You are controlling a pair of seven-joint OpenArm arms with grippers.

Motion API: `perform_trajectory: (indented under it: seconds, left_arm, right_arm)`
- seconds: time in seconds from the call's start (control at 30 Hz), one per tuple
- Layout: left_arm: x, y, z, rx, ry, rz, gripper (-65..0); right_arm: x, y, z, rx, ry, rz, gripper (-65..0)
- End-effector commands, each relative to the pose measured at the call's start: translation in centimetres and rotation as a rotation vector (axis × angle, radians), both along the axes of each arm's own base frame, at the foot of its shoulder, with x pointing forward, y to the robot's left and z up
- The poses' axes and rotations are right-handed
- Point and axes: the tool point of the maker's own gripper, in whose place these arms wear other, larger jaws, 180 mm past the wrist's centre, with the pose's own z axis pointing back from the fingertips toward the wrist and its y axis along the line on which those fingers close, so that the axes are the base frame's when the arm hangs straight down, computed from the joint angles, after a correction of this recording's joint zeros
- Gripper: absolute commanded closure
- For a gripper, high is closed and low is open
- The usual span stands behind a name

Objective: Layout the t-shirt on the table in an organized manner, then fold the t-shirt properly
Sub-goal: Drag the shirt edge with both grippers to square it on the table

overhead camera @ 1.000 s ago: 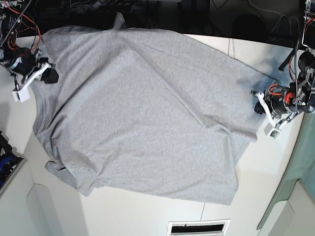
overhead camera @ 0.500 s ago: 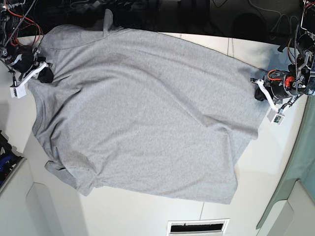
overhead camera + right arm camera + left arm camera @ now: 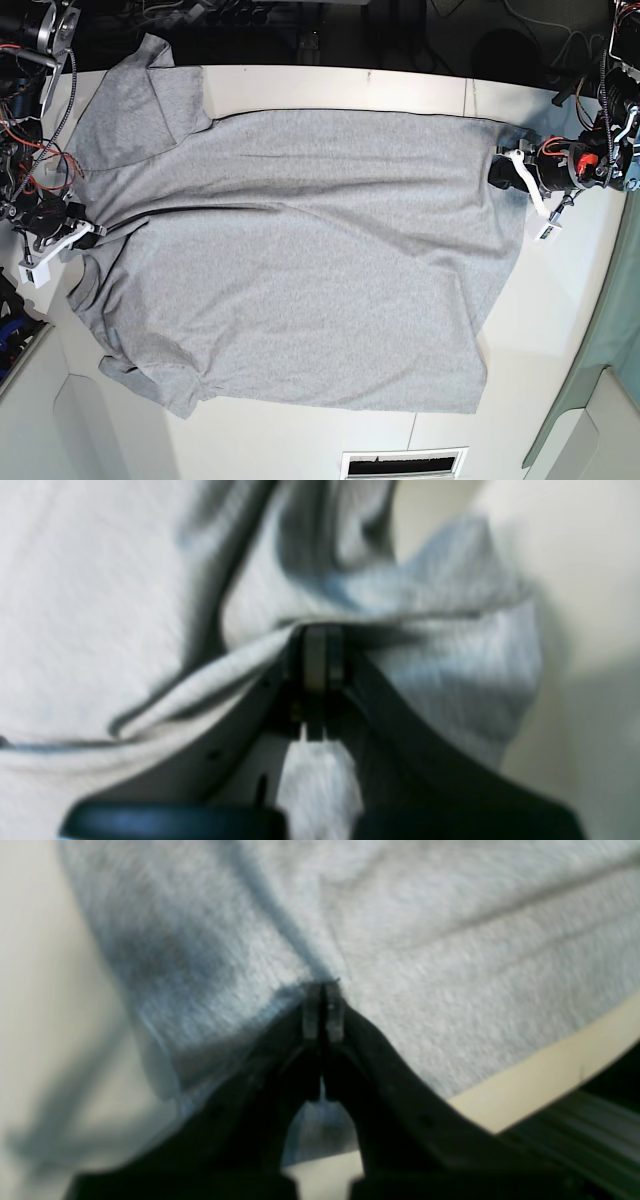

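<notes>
The light grey t-shirt (image 3: 300,250) lies spread over the white table (image 3: 560,330), plain side up, no lettering showing. One sleeve lies at the far left corner, the other at the near left. My left gripper (image 3: 500,165) is shut on the shirt's edge at the right; in the left wrist view its gripper (image 3: 322,1002) pinches the cloth (image 3: 450,965). My right gripper (image 3: 88,232) is shut on the shirt's left edge by the collar; in the right wrist view the gripper (image 3: 316,650) clamps a fold of cloth (image 3: 425,630).
The table's dark far edge (image 3: 330,40) runs just behind the shirt. A vent slot (image 3: 404,463) sits at the near edge. Cables and arm bases stand at the far left (image 3: 30,60) and far right (image 3: 620,100).
Both grippers pulled the shirt along, the right one also down toward the table. The shirt went from draped and lifted to spread but still creased, with folds at the left; the right gripper moved toward the near side, the left toward the far side.
</notes>
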Motion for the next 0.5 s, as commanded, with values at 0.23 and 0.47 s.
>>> perform_trajectory:
  seconds: [0.23,0.47]
  left_arm:
    - [3.7,0.8,5.1,-0.085,-0.138,-0.017,-14.1]
    - [3.3,3.6,8.1,-0.183,-0.159,0.079,-23.0]
  right_arm:
    - [1.2,-2.1,5.6,0.047,-0.136,-0.021,0.0]
    - [-5.7,-5.6,6.9,0.018,-0.103,-0.084,-12.3]
